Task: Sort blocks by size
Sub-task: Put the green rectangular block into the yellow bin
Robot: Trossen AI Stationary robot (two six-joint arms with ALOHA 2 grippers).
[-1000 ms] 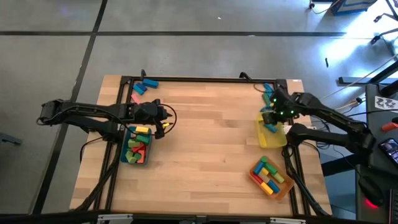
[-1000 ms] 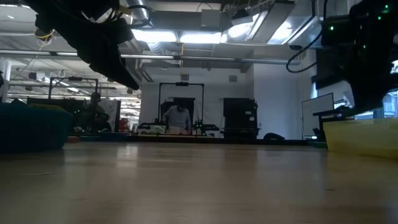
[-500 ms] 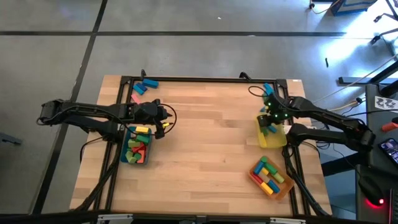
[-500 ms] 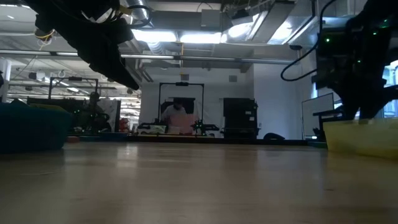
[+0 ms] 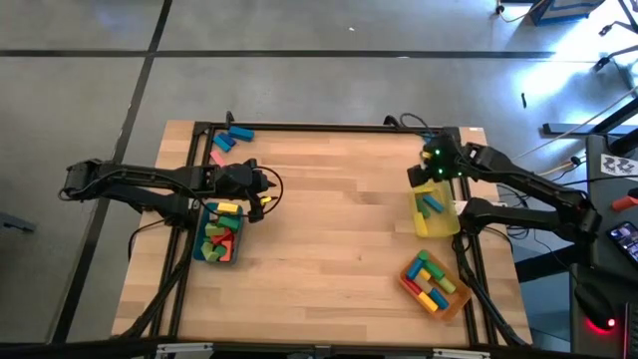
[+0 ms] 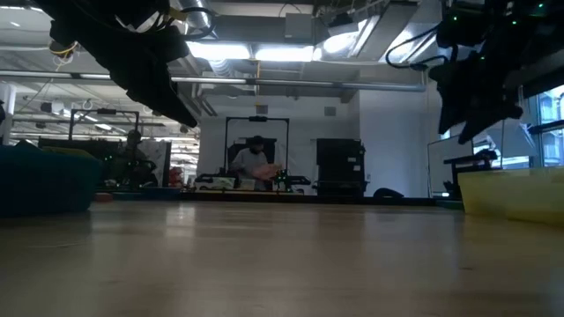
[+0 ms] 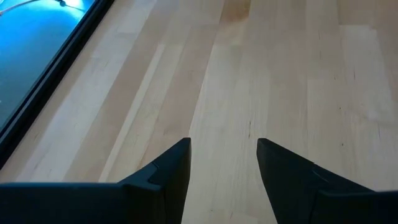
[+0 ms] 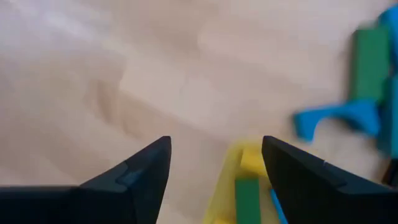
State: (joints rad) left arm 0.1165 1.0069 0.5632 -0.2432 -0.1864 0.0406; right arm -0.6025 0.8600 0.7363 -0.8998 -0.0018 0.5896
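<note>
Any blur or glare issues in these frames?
Right wrist view: soft and smeared, the yellow tray and blue arch block fuzzy. Low view: backlit by ceiling lights, both arms silhouettes. High view: bright glare on the floor at upper right. Left wrist view: sharp.

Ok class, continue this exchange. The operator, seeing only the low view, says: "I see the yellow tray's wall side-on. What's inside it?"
Observer: A blue block, a green one and yellow ones lie in the yellow tray.
Operator: Where is the right pincer?
Observer: The right pincer hangs by that tray's far end, open and empty.
Operator: And the left one?
Observer: The left pincer is open over bare wood beside the teal tray.
</note>
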